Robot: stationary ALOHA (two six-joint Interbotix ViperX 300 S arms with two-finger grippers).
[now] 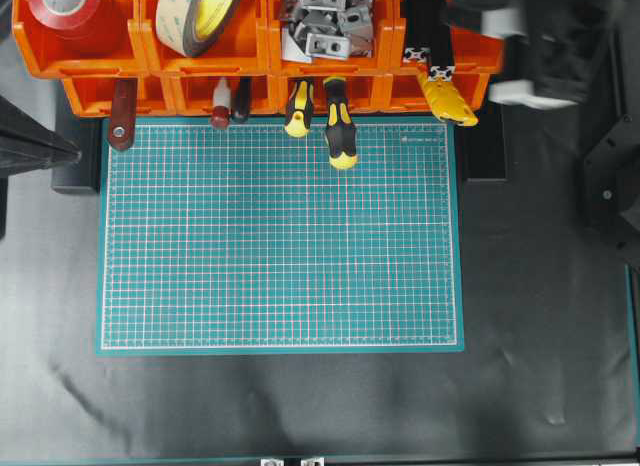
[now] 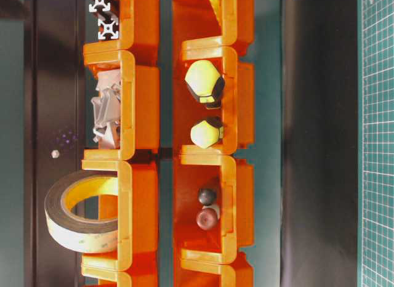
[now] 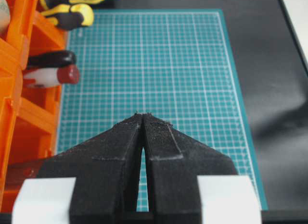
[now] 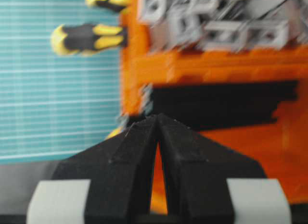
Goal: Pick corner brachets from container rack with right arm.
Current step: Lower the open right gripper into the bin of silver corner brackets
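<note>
The corner brachets (image 1: 325, 21) are a heap of small silver-grey angle pieces in the third upper bin of the orange container rack (image 1: 250, 61). They also show in the table-level view as brachets (image 2: 108, 114), and blurred at the top of the right wrist view as brachets (image 4: 216, 22). The right arm (image 1: 545, 41) hangs blurred over the rack's right end, right of the brachets' bin. My right gripper (image 4: 157, 116) is shut and holds nothing, with the rack (image 4: 216, 65) just beyond its tips. My left gripper (image 3: 143, 113) is shut and empty above the green mat (image 3: 159, 65).
A red tape roll (image 1: 70, 11) and a wide tape roll (image 1: 200, 16) fill the left upper bins. Yellow-black screwdriver handles (image 1: 340, 136) stick out of the lower bins onto the green mat (image 1: 280, 246). Black slotted bars (image 1: 425, 26) stand next to the brachets' bin.
</note>
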